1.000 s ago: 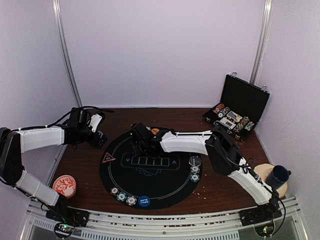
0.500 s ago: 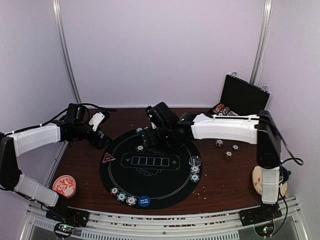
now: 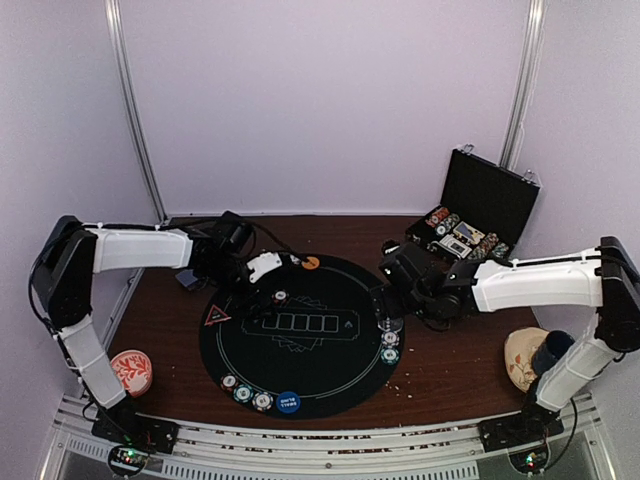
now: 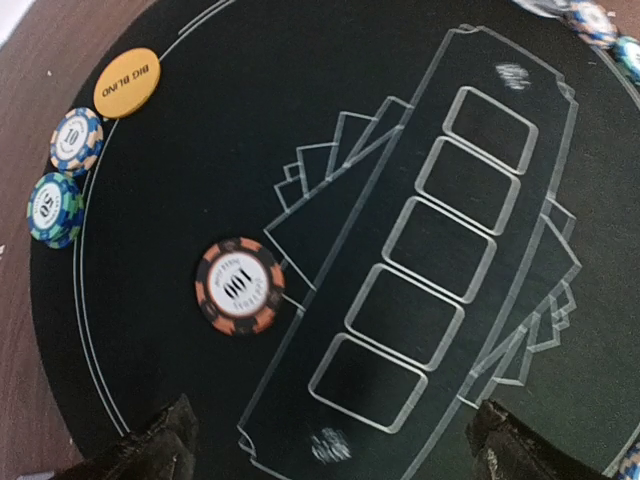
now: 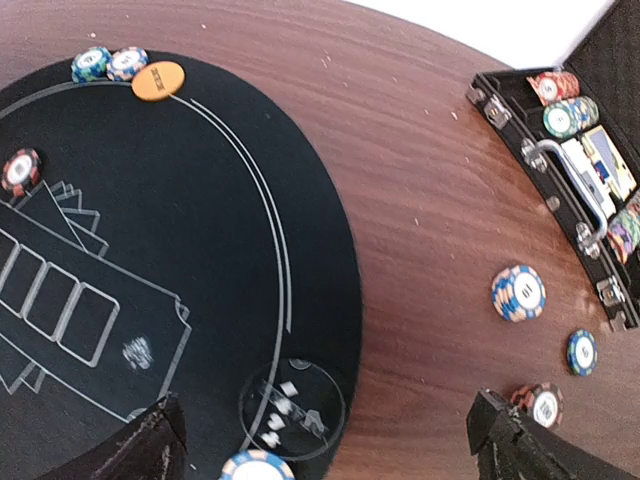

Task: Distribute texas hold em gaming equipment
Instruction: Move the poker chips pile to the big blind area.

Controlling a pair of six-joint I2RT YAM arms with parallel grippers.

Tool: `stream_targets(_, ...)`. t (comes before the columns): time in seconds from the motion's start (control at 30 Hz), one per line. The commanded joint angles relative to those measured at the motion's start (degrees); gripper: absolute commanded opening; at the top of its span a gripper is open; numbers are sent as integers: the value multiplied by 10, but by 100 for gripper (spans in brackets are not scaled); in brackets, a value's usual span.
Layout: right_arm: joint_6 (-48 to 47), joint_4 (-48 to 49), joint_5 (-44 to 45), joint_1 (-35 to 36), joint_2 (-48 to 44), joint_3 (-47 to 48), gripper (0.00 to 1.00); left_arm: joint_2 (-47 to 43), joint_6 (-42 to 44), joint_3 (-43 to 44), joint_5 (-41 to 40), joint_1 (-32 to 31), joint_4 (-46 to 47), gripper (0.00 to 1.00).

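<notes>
A black round mat [image 3: 300, 345] lies mid-table. My left gripper [image 3: 262, 285] hovers open over its upper left, beside an orange-black chip [image 3: 281, 296] [image 4: 238, 286]; the left gripper [image 4: 330, 455] holds nothing. An orange button [image 3: 311, 263] [image 4: 127, 82] and two chips [image 4: 76, 141] sit at the mat's rim. My right gripper [image 3: 392, 270] [image 5: 330, 450] hangs open and empty over the mat's right edge. Three chips [image 5: 518, 292] lie loose on the wood near it. More chips [image 3: 243, 392], a blue disc [image 3: 288, 402] and a red triangle marker [image 3: 217, 316] rest on the mat.
An open black case [image 3: 475, 225] [image 5: 570, 150] with chips and cards stands at the back right. A red-and-white dish [image 3: 129, 370] sits front left. A dark blue cup [image 3: 553, 350] stands on a coaster at the front right.
The left arm swung in from the table's left side to the mat's upper left. The right arm pulled back from there to the mat's right edge and its jaws widened.
</notes>
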Motion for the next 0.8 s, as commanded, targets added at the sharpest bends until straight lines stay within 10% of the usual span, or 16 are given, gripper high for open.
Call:
stream_targets(0.0, 8, 61, 41, 0, -62, -57, 100, 74, -12, 84, -10, 6, -41, 98)
stream_targets(0.77, 10, 98, 30, -1, -99, -101, 100, 226, -39, 209, -47, 5, -68, 90)
